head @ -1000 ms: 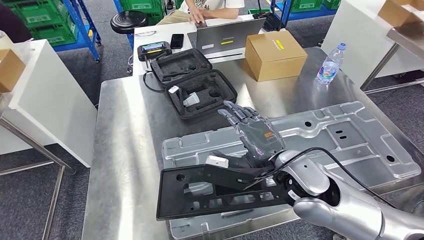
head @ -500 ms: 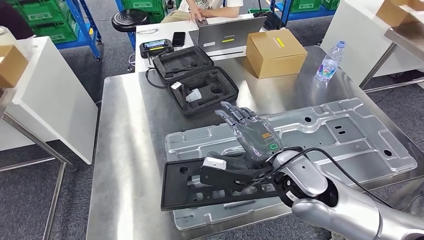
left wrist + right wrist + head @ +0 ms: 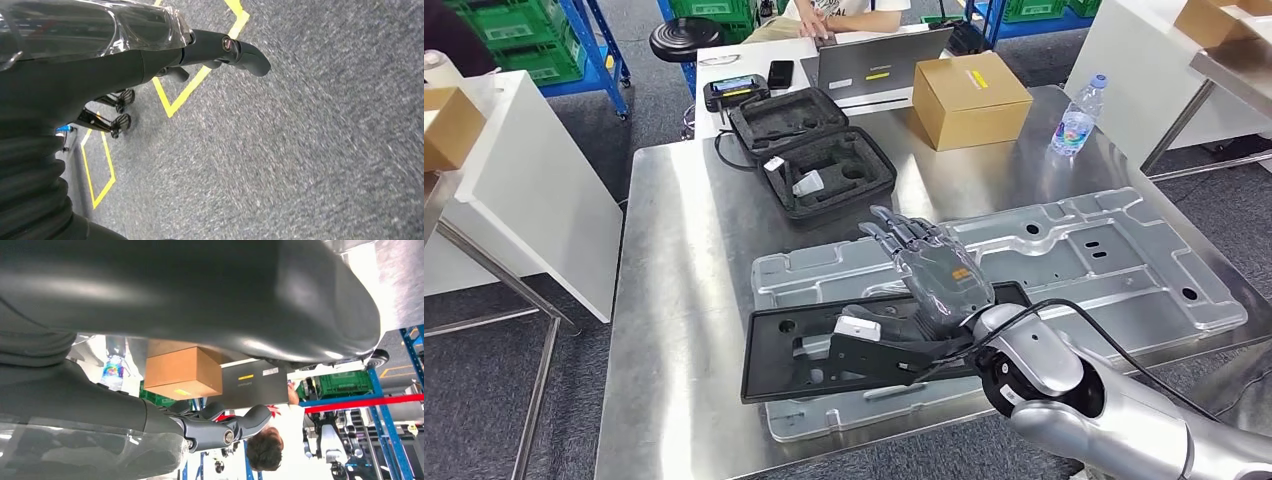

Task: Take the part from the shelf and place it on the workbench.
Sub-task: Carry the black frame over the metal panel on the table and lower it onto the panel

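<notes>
The part is a flat black frame (image 3: 789,350) with cut-outs. It lies low across the front left of a large silver pressed plate (image 3: 1104,260) on the steel workbench (image 3: 674,300). My right hand (image 3: 934,280) is over the part's right half, holding nothing, thumb on top of it and fingers stretched out above. Part of the frame is hidden under the hand and wrist. In the right wrist view, dark fingers (image 3: 215,430) reach out past the thick thumb. My left hand (image 3: 220,50) hangs over grey carpet, fingers extended, holding nothing.
Behind the plate stand an open black foam case (image 3: 814,165), a cardboard box (image 3: 971,95) and a water bottle (image 3: 1074,120). A person sits at a laptop (image 3: 879,65) beyond. A white table (image 3: 534,200) is on the left.
The black part has stayed on the silver plate, and my right hand has barely moved in the view. The whole view has shifted slightly.
</notes>
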